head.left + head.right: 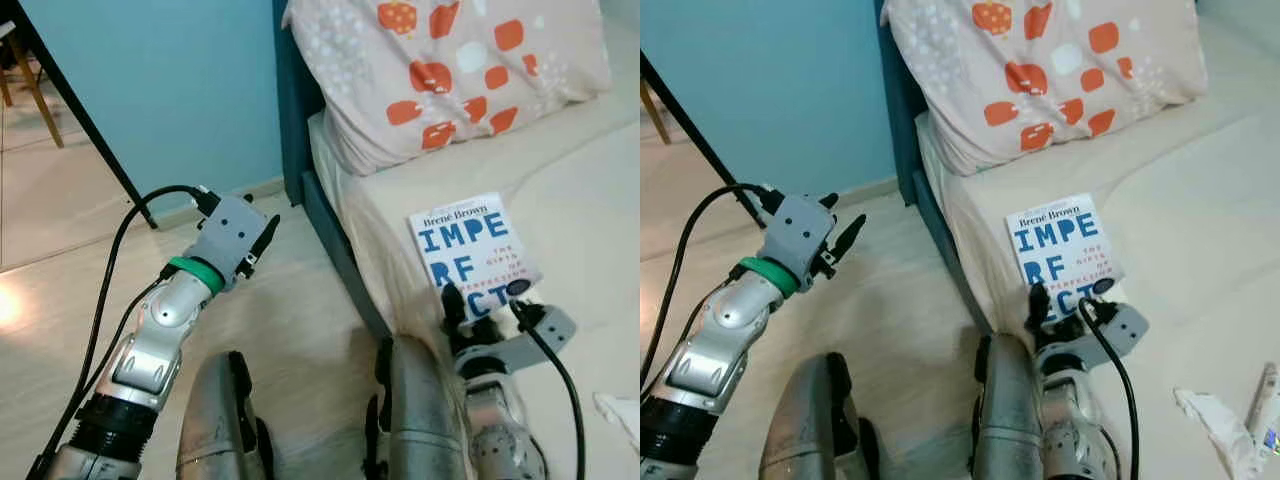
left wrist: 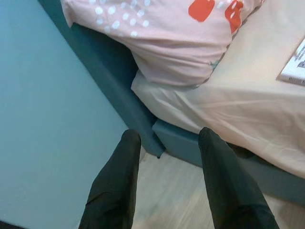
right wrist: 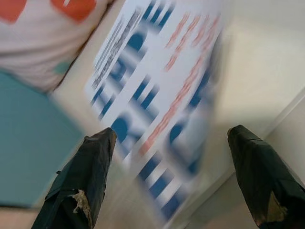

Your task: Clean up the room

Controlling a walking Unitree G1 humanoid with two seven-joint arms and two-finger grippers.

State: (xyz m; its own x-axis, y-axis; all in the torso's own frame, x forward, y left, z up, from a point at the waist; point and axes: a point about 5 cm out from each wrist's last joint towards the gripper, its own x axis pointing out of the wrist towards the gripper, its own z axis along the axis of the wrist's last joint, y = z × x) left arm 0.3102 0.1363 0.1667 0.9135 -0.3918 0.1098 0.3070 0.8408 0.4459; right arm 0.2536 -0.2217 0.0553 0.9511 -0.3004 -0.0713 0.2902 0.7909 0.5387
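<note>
Book (image 1: pixel 473 255) flat on cream bed (image 1: pixel 580 190), near its edge, below the orange-spotted pillow (image 1: pixel 440 70) | right gripper (image 3: pixel 171 176) fingers spread wide — hovering over the book's near end, gripping nothing | left gripper (image 2: pixel 167 181) released too — raised over wooden floor (image 1: pixel 290 330) beside the bed frame
</note>
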